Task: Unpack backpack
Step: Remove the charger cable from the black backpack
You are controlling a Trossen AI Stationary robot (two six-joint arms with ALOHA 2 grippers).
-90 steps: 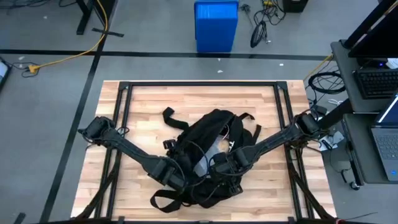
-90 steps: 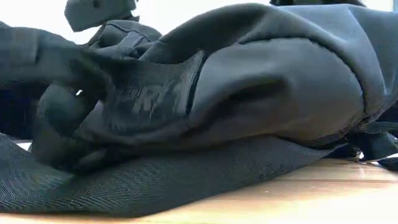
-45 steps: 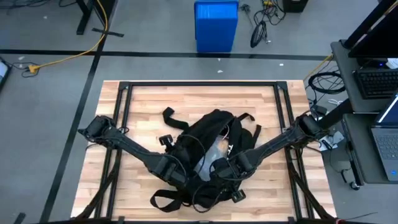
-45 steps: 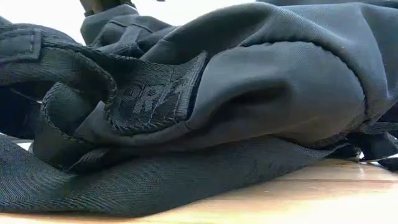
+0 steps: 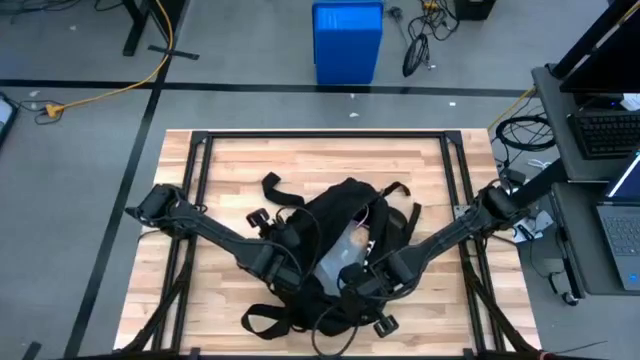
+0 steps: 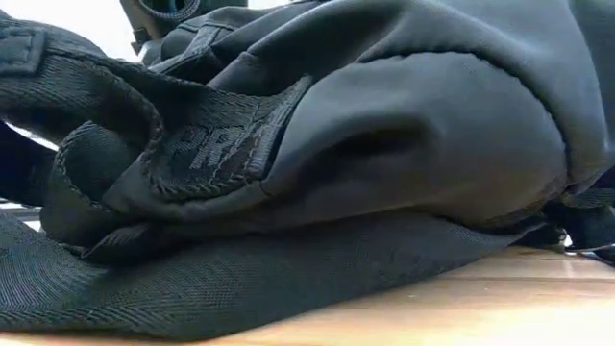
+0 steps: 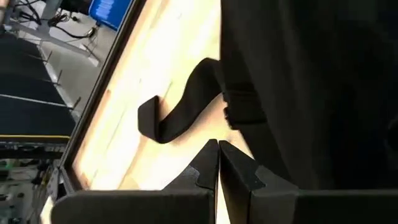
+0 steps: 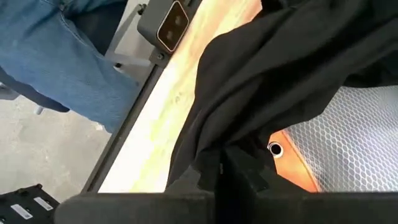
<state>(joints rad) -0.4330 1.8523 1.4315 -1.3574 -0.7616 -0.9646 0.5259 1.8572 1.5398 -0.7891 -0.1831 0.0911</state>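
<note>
From the high view I saw the backpack [image 5: 335, 250] lying at the middle of the wooden bench [image 5: 230, 165], slightly toward the lower edge of the frame, with loose straps [image 5: 280, 188] trailing out toward the upper left and lower left. The left gripper [image 5: 290, 240] sat at the bag's left side, its arm reaching in from the left edge of the bench. The right gripper [image 5: 352, 280] was down on the lower middle of the bag, its arm coming in from the right. A blue bin [image 5: 347, 40] stood on the floor at the top of the frame, and a laptop [image 5: 625, 225] sat on a side desk at the far right.

In the low view the backpack [image 6: 384, 144] filled almost the whole frame, a woven strap [image 6: 192, 279] folded along the bottom, with a strip of bench [image 6: 500, 308] showing at the lower right.

In the left wrist view I saw the left gripper [image 7: 217, 158] with its fingers pressed together on nothing, just beside the black fabric of the backpack [image 7: 311, 87], with one strap [image 7: 180, 112] curled on the bench.

In the right wrist view the right gripper [image 8: 221, 171] was pinched onto a fold of the backpack [image 8: 261, 81]. Grey mesh [image 8: 360, 137] and something orange [image 8: 298, 168] showed at the opening, and a person's jeans [image 8: 62, 56] stood in the upper left.
</note>
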